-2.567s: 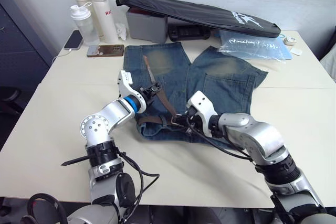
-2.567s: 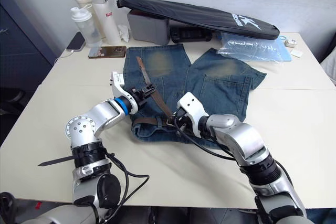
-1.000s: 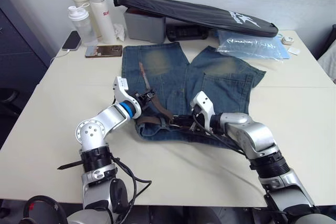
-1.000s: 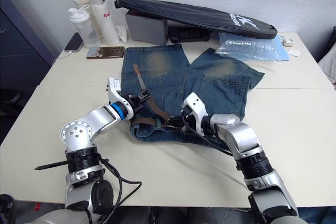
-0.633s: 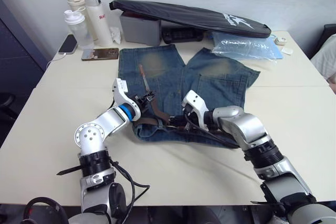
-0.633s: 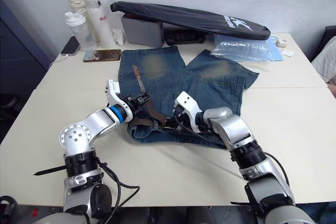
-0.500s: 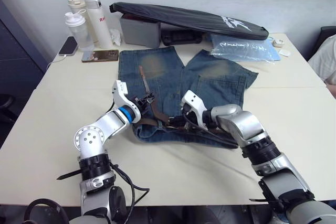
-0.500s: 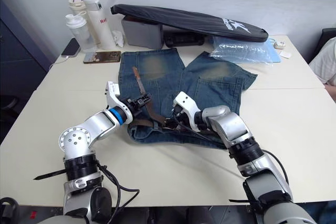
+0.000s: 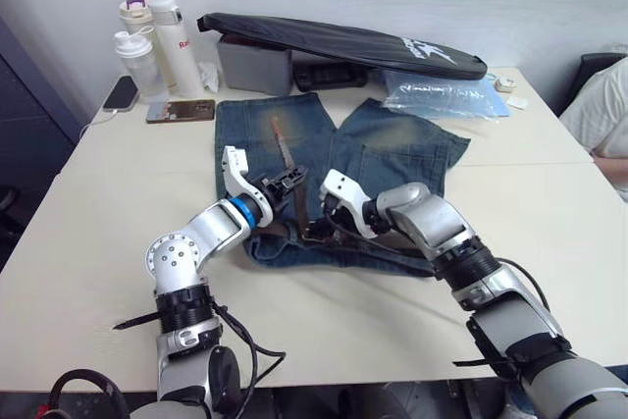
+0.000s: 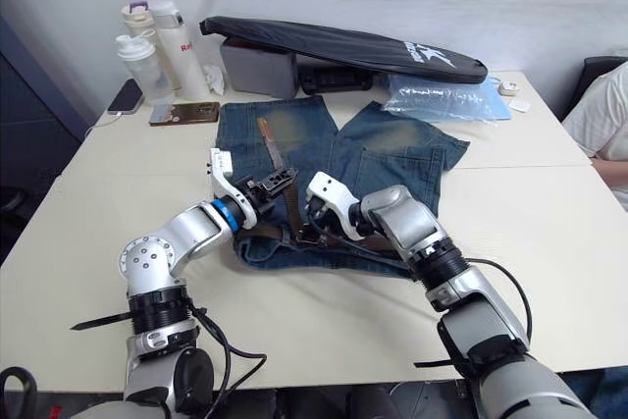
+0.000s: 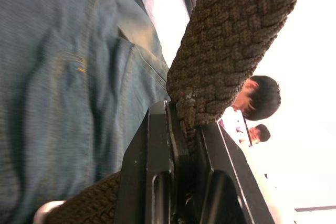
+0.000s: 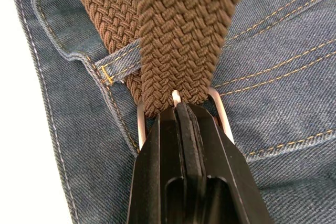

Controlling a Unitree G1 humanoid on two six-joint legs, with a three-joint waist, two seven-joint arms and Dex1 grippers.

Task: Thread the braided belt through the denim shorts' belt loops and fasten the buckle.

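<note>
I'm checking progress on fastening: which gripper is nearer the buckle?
Right. The right gripper is shut on the braided belt directly at the buckle; the left gripper clamps the belt farther along, away from it.

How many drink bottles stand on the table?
3, clustered at the table's far-left corner: a clear plastic shaker bottle, a beige cup with purple lid, a tall white flask. More may be hidden.

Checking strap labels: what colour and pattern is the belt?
Dark-brown woven braid on the braided belt, clearest in the right wrist view.
</note>
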